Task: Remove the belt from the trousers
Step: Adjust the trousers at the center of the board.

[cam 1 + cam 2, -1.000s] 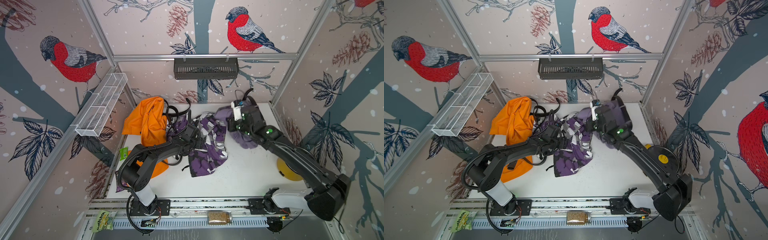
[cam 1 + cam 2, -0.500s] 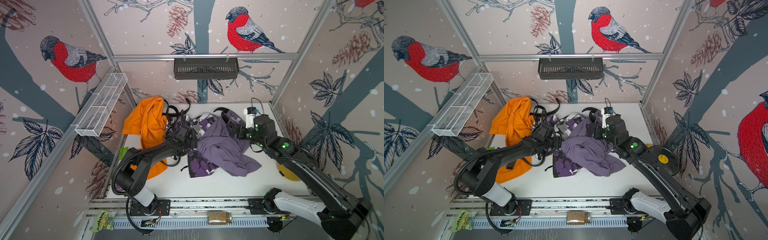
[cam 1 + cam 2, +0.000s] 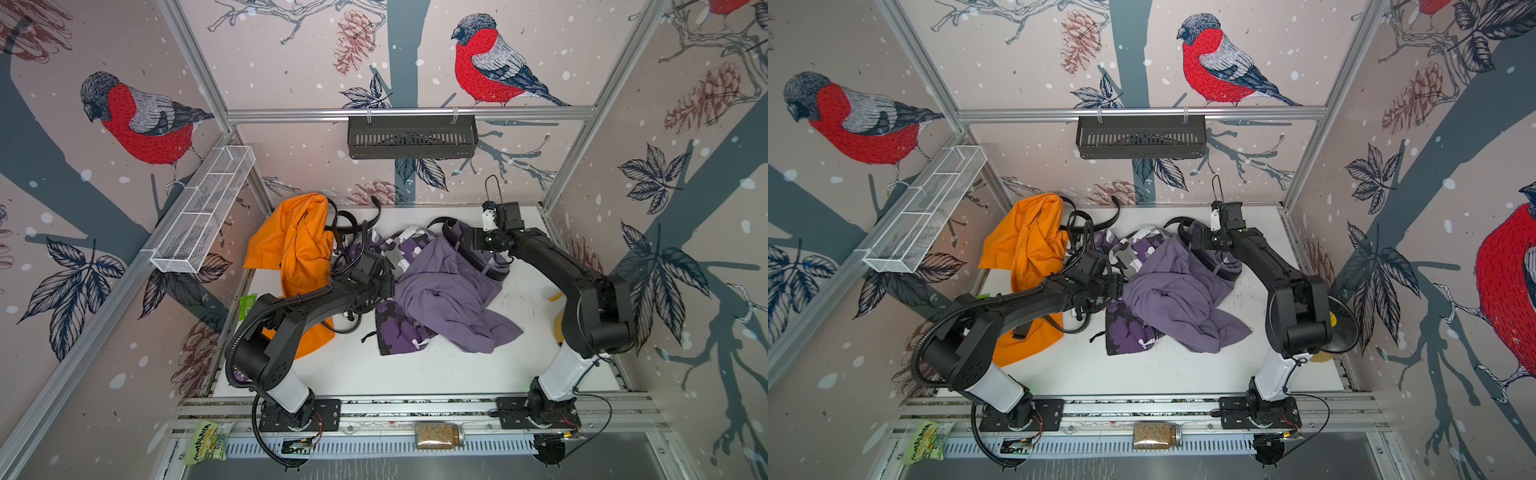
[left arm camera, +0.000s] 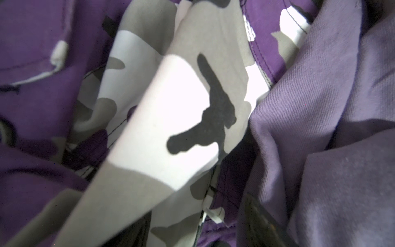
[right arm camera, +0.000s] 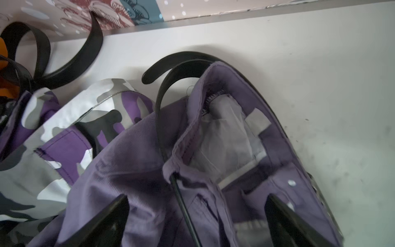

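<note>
Listing what my remote feeds show, task item first.

- Belt (image 5: pixel 181 62): black, threaded along the waistband of the lavender trousers (image 5: pixel 132 162). Its free tip curls clear of the cloth toward the back wall. One strand runs down the open fly area.
- Lavender trousers (image 3: pixel 449 291): crumpled mid-tabletop, waistband toward the far right corner, legs trailing toward the front. They lie partly over the camouflage trousers.
- Right jaws: spread wide and gripping nothing. In the wrist view both fingers (image 5: pixel 106 222) flank the waistband and the belt strand passes between them. I cannot tell whether they touch the cloth.
- Left jaws: buried in the clothing pile where the two pairs of trousers meet. They stand part open; I cannot tell whether they grip anything.
- Camouflage trousers (image 4: pixel 171 107): purple, grey and white, filling the left wrist view and touching the lavender pair.
- Orange garment (image 3: pixel 295 245): at the far left, with loose black belts (image 3: pixel 345 224) looped just beside it.
- Tabletop (image 3: pixel 415 365): white, scuffed.
- Surroundings: white wire basket (image 3: pixel 203 208) on the left wall, black rack (image 3: pixel 411 136) on the back rail, jar (image 3: pixel 439 435) and snack packet (image 3: pixel 206 441) on the front rail.
</note>
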Action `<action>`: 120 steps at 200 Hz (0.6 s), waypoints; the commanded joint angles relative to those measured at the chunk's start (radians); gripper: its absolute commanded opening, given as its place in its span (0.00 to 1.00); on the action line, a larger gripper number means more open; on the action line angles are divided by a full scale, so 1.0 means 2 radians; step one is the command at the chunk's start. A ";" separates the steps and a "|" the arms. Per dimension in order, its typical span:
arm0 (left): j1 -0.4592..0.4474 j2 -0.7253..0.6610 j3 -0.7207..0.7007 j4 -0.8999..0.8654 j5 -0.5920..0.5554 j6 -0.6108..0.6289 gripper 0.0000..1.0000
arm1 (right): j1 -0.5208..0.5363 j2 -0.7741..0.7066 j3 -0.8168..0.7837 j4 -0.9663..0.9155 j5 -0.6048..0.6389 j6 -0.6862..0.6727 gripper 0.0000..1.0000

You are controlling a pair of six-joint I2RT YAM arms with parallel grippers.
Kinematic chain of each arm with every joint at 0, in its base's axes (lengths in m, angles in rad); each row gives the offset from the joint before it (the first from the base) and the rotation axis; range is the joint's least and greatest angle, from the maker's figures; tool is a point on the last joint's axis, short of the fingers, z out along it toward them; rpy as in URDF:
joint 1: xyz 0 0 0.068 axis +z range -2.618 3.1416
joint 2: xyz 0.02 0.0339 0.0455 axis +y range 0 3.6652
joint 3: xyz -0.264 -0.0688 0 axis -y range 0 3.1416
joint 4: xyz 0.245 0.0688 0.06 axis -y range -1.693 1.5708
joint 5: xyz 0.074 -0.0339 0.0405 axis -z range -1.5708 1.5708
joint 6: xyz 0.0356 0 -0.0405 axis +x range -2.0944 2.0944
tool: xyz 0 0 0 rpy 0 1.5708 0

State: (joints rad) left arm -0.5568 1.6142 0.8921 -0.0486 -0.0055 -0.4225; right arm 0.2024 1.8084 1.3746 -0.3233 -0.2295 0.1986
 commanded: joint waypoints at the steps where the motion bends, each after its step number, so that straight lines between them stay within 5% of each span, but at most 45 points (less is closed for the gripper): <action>1: 0.001 -0.002 0.000 0.004 0.003 -0.007 0.68 | 0.002 0.050 0.046 -0.041 -0.050 -0.050 0.97; 27: 0.001 -0.010 -0.003 0.004 0.003 -0.007 0.68 | 0.002 0.074 0.053 -0.045 -0.085 -0.057 0.90; 43: 0.001 -0.011 -0.004 0.005 0.003 -0.007 0.68 | 0.003 0.085 0.055 -0.046 -0.089 -0.055 0.74; 80: -0.001 -0.013 -0.003 0.003 0.003 -0.009 0.68 | 0.005 0.066 0.054 -0.021 -0.077 -0.042 0.04; 120: -0.001 -0.027 -0.003 -0.002 -0.001 -0.013 0.68 | 0.035 -0.045 0.113 -0.047 0.002 -0.068 0.00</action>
State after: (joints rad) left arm -0.5591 1.5837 0.8867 -0.0509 -0.0002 -0.4316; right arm 0.2417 1.8454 1.5291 -0.4381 -0.3088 0.1036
